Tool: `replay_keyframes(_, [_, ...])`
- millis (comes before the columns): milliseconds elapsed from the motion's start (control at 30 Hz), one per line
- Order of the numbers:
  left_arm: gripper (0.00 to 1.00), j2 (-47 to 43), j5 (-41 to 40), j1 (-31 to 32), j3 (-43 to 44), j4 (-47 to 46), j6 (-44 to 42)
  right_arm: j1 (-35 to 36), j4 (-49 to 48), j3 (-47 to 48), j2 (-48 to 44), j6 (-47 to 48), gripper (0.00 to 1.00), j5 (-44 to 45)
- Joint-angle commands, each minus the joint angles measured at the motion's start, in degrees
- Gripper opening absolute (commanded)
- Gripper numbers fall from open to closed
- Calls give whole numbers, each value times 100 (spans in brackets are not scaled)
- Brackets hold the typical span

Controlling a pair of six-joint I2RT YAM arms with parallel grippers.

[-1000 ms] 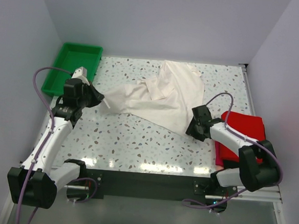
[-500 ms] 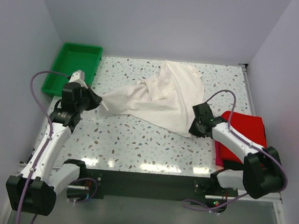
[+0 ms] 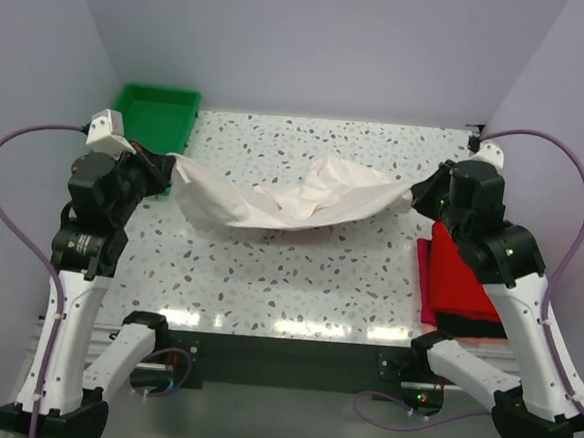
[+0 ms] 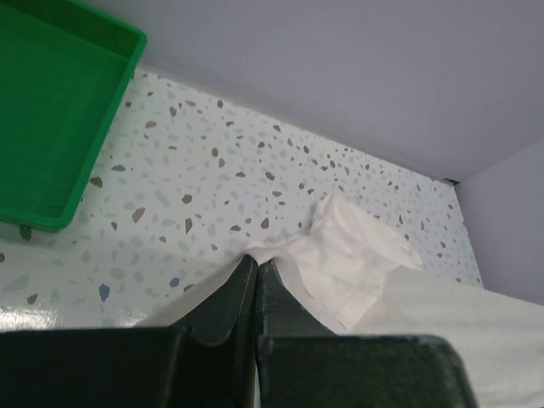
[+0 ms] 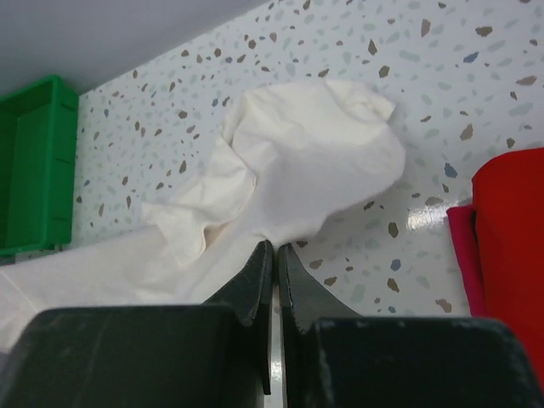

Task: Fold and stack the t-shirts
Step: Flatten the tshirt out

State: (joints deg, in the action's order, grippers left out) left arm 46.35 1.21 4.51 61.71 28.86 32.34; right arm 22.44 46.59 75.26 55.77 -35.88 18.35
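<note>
An off-white t-shirt (image 3: 293,204) hangs stretched between both arms above the speckled table, sagging in the middle. My left gripper (image 3: 168,162) is shut on its left end, where cloth (image 4: 357,255) bunches at the fingertips (image 4: 257,262). My right gripper (image 3: 419,193) is shut on the shirt's right end; the fabric (image 5: 297,170) drapes from the closed tips (image 5: 274,246). A folded red t-shirt (image 3: 463,281) lies on the table at the right, under the right arm, and its edge (image 5: 510,229) shows in the right wrist view.
A green plastic tray (image 3: 143,128) sits at the back left corner, also seen in the left wrist view as the tray (image 4: 51,127). Purple-grey walls close in the table on three sides. Cables loop out from both arms.
The right gripper closed on the shirt's right edge. Both arms then rose and moved apart, lifting the off-white shirt off the table and stretching it out between them.
</note>
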Motion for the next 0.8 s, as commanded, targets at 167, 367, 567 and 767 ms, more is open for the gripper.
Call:
replay_keyframes(167, [0,-434,-297,-47,2036,242,159,-29,1264,2061,-268,424,0,511])
replay_keyframes(367, [0,-381,-517,-47,3276,383,211,-20,1695,3388,-303,582,0,486])
replay_keyframes(567, [0,-39,-438,-38,3559,138,308,-20,1399,3654,-119,714,0,354])
replay_keyframes(767, [0,531,-359,-38,2777,-881,361,-20,258,2890,214,775,0,134])
